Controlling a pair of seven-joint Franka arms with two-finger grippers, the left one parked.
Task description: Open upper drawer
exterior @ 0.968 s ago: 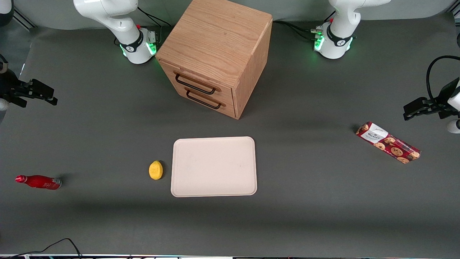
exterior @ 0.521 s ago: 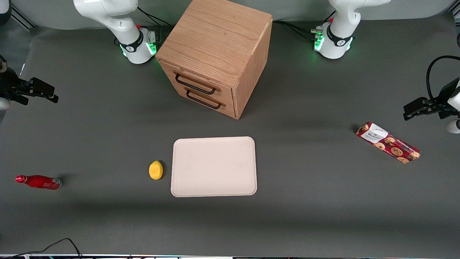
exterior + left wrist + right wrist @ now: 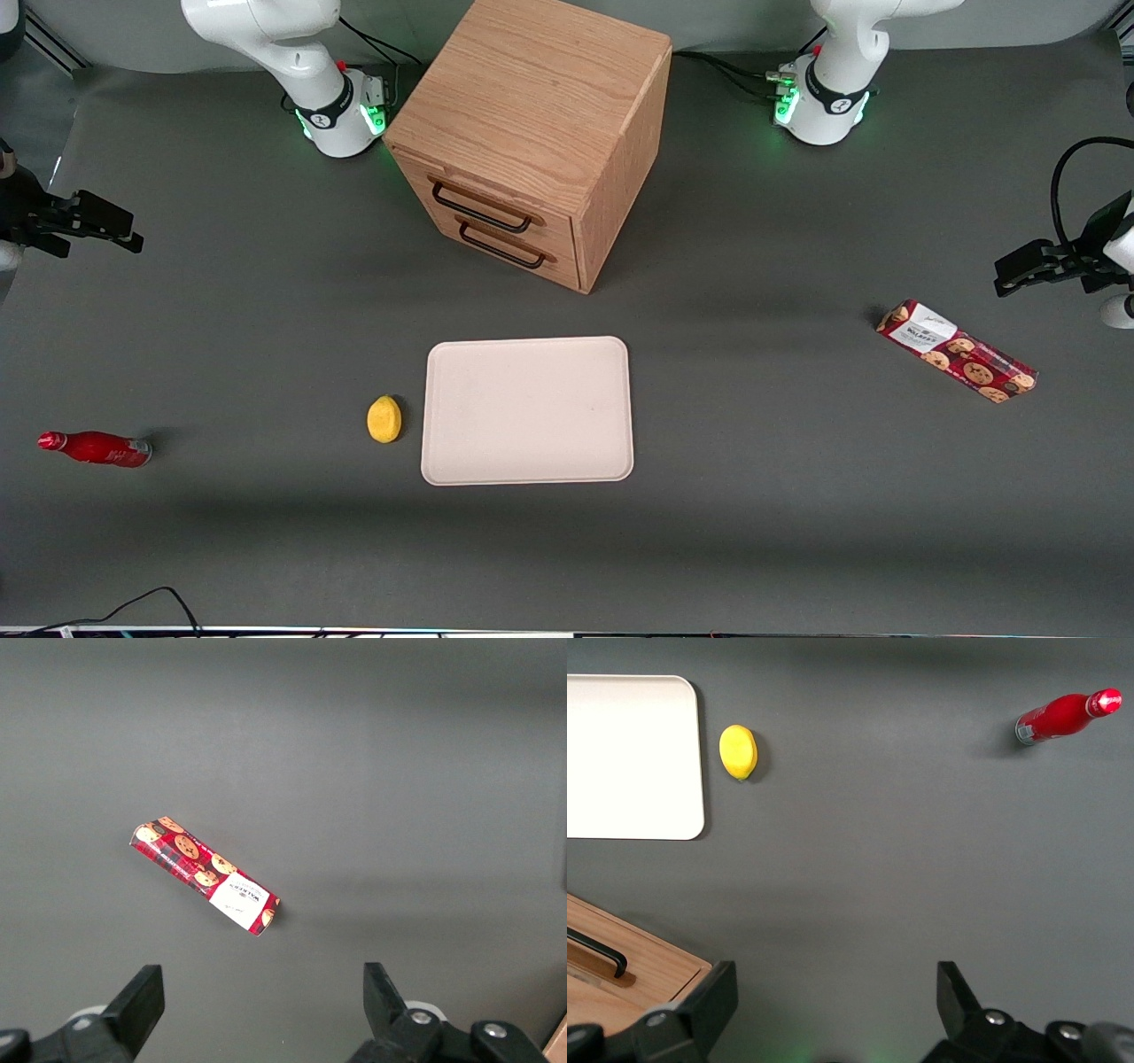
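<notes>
One Walkers packet (image 3: 956,351), tool (image 3: 111,232) open

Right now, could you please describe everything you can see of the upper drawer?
The upper drawer is fully shut, its light oak front flush in the wooden cabinet, directly above its twin, the lower drawer. A thin black bar handle runs across its front. Nothing touches it: the end effector hangs open, well off toward the working arm's end of the table.
</notes>
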